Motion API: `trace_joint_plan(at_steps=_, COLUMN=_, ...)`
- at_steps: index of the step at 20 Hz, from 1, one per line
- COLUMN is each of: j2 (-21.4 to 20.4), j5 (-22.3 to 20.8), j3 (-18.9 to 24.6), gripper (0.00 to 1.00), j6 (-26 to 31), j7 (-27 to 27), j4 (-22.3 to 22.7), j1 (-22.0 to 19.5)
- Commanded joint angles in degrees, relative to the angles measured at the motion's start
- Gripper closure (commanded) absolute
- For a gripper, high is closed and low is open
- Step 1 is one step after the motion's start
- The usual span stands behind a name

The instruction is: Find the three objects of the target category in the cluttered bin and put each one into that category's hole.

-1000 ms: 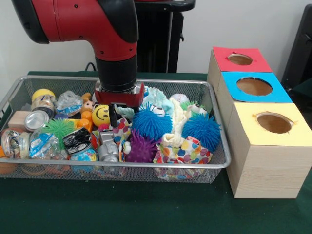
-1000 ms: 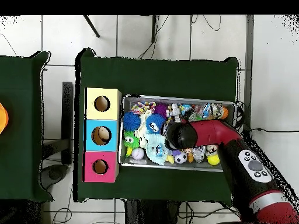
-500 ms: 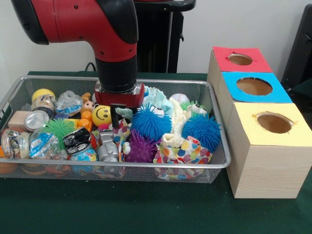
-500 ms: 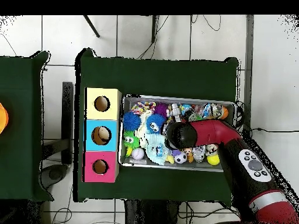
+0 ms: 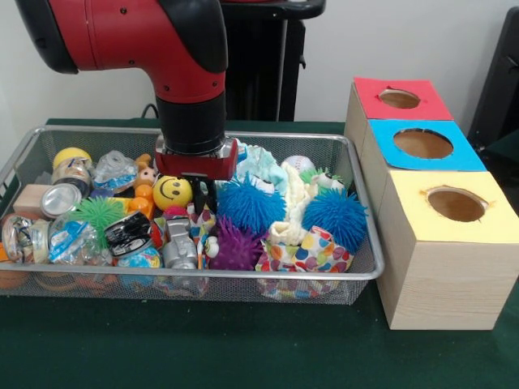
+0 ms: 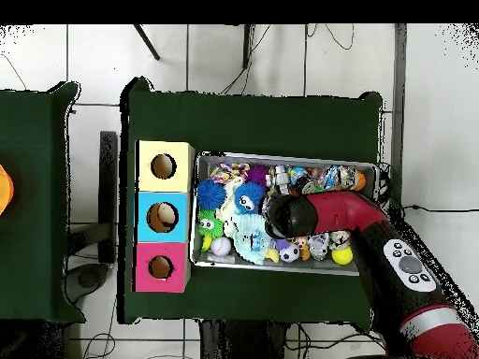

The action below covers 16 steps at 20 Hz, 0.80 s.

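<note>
Covering most of both views is the green desk (image 5: 243, 348), with a wire bin (image 5: 357, 274) on it and a row of three wooden boxes beside the bin. The red and black arm (image 5: 146, 32) bends down into the bin's middle; in the overhead view it (image 6: 327, 213) crosses the bin from the right.

Each box has a round hole in a coloured top: the red-topped box (image 5: 401, 99), the blue-topped box (image 5: 423, 144) and the yellow-topped box (image 5: 454, 204), which stands nearest the front camera. From above something pale shows inside the blue hole (image 6: 165, 217).

Toys fill the bin. Two blue spiky balls sit right of the arm, one (image 5: 250, 204) just beside the wrist and the other (image 5: 336, 217) nearer the boxes, with a purple spiky ball (image 5: 235, 247) in front of them and a green spiky ball (image 5: 99, 212) on the left. A spotted cloth piece (image 5: 312, 251) lies against the front wall.

The claw (image 5: 197, 194) hangs low among the toys, just beside a yellow smiley ball (image 5: 172, 192). Its dark tips are partly hidden by clutter, but it is clenched.
</note>
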Motion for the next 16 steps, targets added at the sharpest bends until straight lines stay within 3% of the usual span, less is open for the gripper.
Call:
trace_joint_plan(at_steps=1, j2=4.90, j5=-2.25, j3=0.21, gripper=1.00, j6=-0.71, j7=-7.36, j4=-4.88, j1=-1.02)
trace_joint_plan(at_steps=7, j2=4.36, j5=-2.31, j3=0.25, gripper=1.00, j6=-0.96, j7=-7.21, j4=-4.33, j1=-0.93)
trace_joint_plan(at_steps=9, j2=1.53, j5=-1.63, j3=0.90, gripper=1.00, j6=-0.11, j7=-7.71, j4=-2.82, j1=-1.04)
trace_joint_plan(at_steps=12, j2=-7.70, j5=2.33, j3=2.28, gripper=1.00, j6=4.09, j7=-7.45, j4=3.09, j1=-1.18)
trace_joint_plan(at_steps=16, j2=-14.96, j5=7.63, j3=4.18, gripper=1.00, j6=8.82, j7=-7.73, j4=6.95, j1=-1.70)
